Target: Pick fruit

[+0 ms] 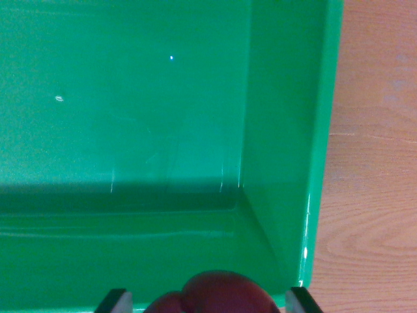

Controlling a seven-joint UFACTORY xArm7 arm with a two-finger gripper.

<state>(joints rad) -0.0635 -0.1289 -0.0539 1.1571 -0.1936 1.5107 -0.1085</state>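
Dark red fruit (215, 295) clamped between narrowly spread gripper (208, 301) fingers, poised above green bin (287, 130) near right corner, likely for dropping inside.

I am looking straight down into a green bin (287, 130), its glossy floor filling most of the view and its right wall rising to a bright rim. Beyond that rim, on the right, lies a wooden table (371, 163). At the near edge, a dark red fruit (218, 293) sits between the two dark fingertips (114, 301) of my gripper (208, 301), one on each side, over the bin's near wall.
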